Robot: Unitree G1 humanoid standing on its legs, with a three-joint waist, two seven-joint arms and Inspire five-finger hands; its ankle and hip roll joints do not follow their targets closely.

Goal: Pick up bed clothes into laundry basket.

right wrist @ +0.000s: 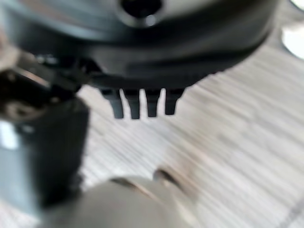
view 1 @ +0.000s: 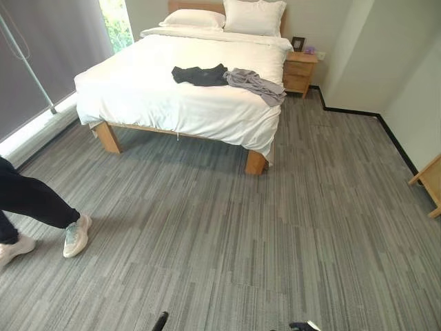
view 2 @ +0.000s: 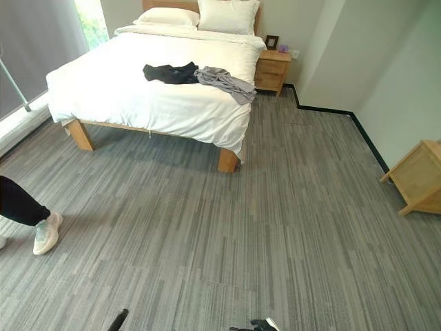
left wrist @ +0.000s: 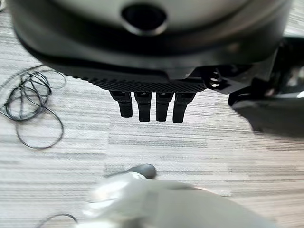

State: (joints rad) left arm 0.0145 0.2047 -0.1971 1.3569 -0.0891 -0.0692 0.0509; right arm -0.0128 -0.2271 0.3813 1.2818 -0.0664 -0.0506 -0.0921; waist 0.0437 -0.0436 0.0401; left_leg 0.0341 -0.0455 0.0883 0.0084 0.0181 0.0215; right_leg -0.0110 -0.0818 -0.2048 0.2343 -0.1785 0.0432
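Note:
Two garments lie on the white bed [view 1: 158, 89] across the room: a black one [view 1: 200, 74] near the middle and a grey one [view 1: 256, 84] beside it, draped towards the bed's right edge. My left hand [left wrist: 149, 107] hangs low over the grey floor, fingers straight and holding nothing; its fingers are outside the left eye view [view 1: 160, 321]. My right hand [right wrist: 142, 104] hangs the same way, fingers straight and empty, with its fingers also outside that view. Both hands are far from the bed.
A person's legs and pale shoes [view 1: 76, 236] stand at the left. A wooden nightstand [view 1: 300, 72] sits right of the bed's head, by two pillows [view 1: 253, 16]. Another wooden piece [view 2: 420, 176] stands at the right wall. Grey striped floor lies between me and the bed.

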